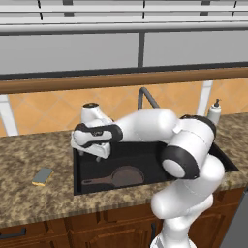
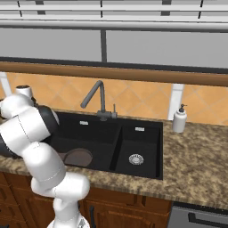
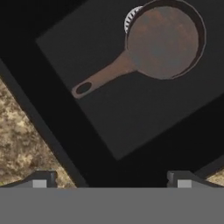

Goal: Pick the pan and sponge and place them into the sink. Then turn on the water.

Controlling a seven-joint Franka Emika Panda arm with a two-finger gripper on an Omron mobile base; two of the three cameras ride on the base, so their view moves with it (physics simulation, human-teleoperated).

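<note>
1. The pan [image 1: 127, 176] already lies flat on the floor of the large basin of the sink [image 1: 227, 162], its thin handle pointing toward the basin's left wall; in the hand view it partly covers the round silver drain [image 3: 131, 18].
2. The fingers [image 3: 112, 179] are spread wide with nothing between them, poised above the left end of the sink, just over its rim where the basin meets the surface [image 1: 29, 203].
3. Judging from this, the pan half of the job is done and the sponge is the step in hand.
4. The sponge [image 1: 42, 177] rests flat on the surface, well to the left of the sink and nearer the front edge than the back wall, with nothing touching it.
5. The next move calls for swinging the hand out over the left rim, lowering over the sponge, and lining the fingers up across its short sides before pinching; it is small and low, so the descent has to go nearly to the surface.
6. The narrower right basin holds only its own drain [image 2: 136, 159].
7. The faucet [image 2: 97, 100] stands at the back edge between the basins, no water running; the white soap bottle [image 2: 179, 119] sits at the sink's far right corner.
</note>
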